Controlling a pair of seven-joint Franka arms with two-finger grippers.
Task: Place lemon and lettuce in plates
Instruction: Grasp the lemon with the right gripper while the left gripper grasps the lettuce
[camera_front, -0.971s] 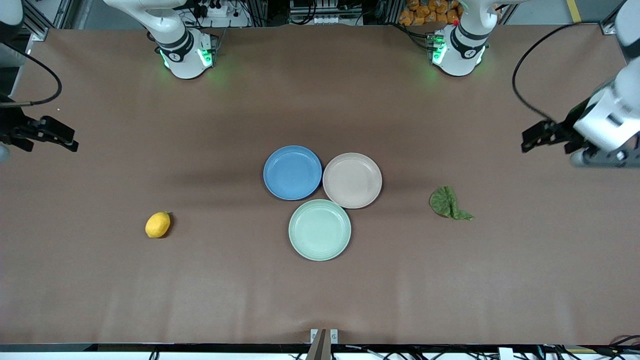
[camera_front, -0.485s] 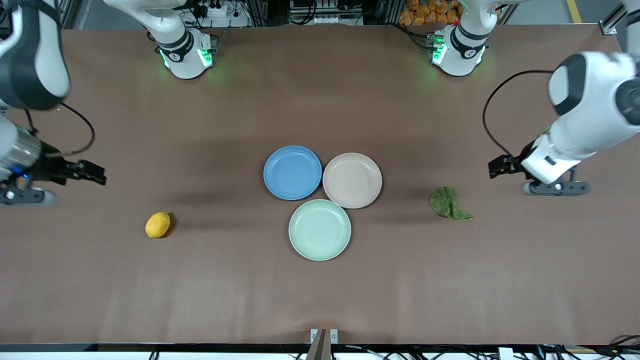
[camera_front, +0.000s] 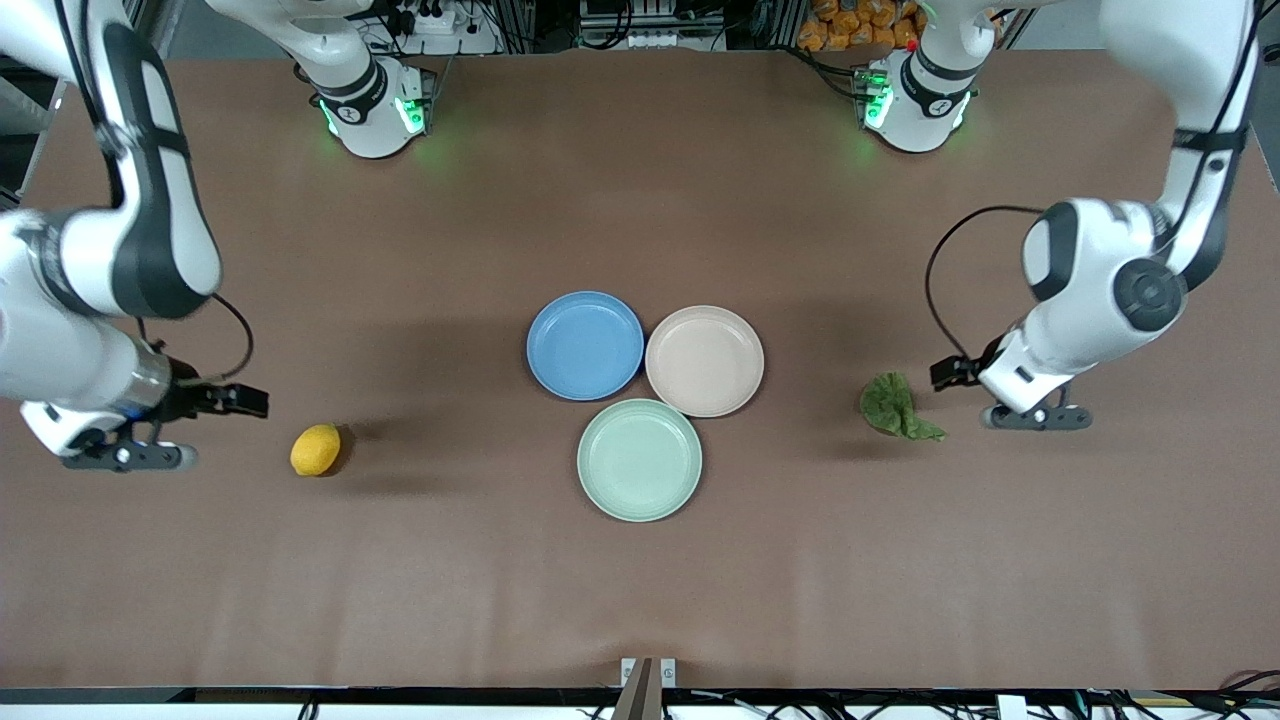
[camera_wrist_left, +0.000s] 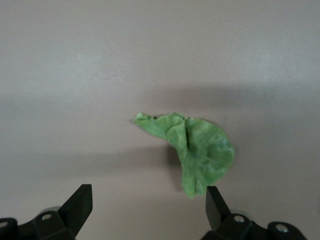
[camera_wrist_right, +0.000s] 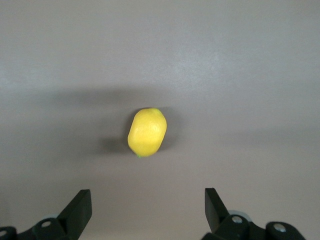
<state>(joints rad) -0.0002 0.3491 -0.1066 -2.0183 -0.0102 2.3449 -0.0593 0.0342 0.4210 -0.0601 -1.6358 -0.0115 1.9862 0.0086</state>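
Note:
The yellow lemon (camera_front: 315, 449) lies on the table toward the right arm's end and shows in the right wrist view (camera_wrist_right: 146, 132). My right gripper (camera_front: 248, 400) (camera_wrist_right: 147, 197) is open and empty, over the table beside the lemon. The dark-green lettuce (camera_front: 895, 407) lies toward the left arm's end and shows in the left wrist view (camera_wrist_left: 200, 152). My left gripper (camera_front: 947, 373) (camera_wrist_left: 147, 195) is open and empty, over the table beside the leaf. The blue plate (camera_front: 585, 345) and the beige-pink plate (camera_front: 705, 360) sit side by side, empty, at the table's middle.
A mint-green plate (camera_front: 640, 459), empty, sits nearer to the front camera, touching the other two plates. The brown table (camera_front: 640, 200) carries nothing else. The arms' bases stand along the table's edge at the top of the front view.
Both arms have swung in from the table's ends. The right gripper has come close to the lemon and the left gripper close to the lettuce. Lemon, lettuce and plates have not moved.

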